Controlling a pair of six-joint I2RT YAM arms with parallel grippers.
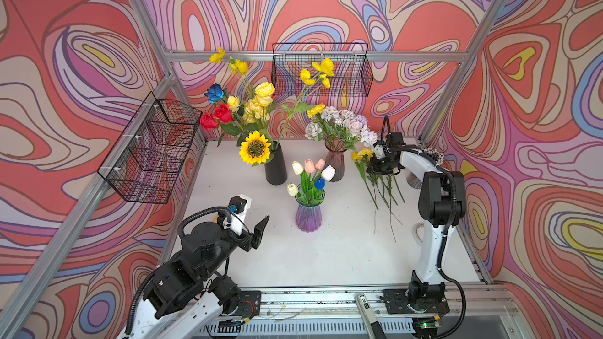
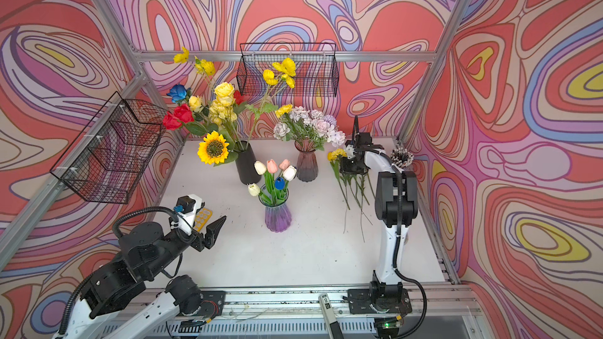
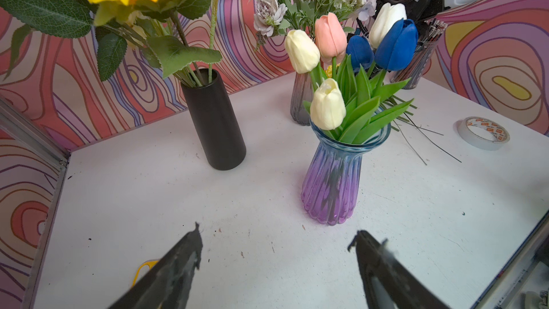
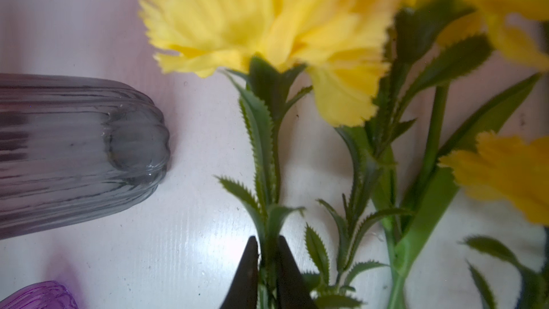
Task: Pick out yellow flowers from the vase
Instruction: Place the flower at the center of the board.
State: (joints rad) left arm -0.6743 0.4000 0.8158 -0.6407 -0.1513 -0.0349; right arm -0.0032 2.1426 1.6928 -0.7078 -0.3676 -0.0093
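Though blurred by closeness in the right wrist view, can make out a yellow pom-pom flower (image 4: 267, 25) held over the white table (image 1: 326, 256), its bloom cut off by the frame edge, with more yellow blooms smeared beside it. Can see the right gripper (image 4: 267, 251) with dark fingertips (image 4: 248, 266) pressed close on either side of that flower's green stem, pinching it. In both top views, finds the loose yellow flowers (image 1: 363, 154) (image 2: 336, 154) lying on the table's right side just beside the grey vase (image 1: 335, 161), stems trailing toward the front, middles hidden under the right arm's wrist. Elsewhere, sees one yellow bloom (image 1: 316, 110) among pale flowers in the grey vase, then a sunflower (image 1: 255, 148), yellow roses (image 1: 261, 99) and tall yellow blossoms (image 1: 321, 71) in the black vase (image 1: 275, 167). Nearer the front, notes the purple vase (image 1: 308, 215) of white, pink and blue tulips. In the left wrist view, shows the left gripper (image 3: 276, 230) spread wide over bare table, holding nothing, apart from the purple vase. Catches the tape roll (image 3: 482, 133) plainly there, but only a sliver past the right arm from above.
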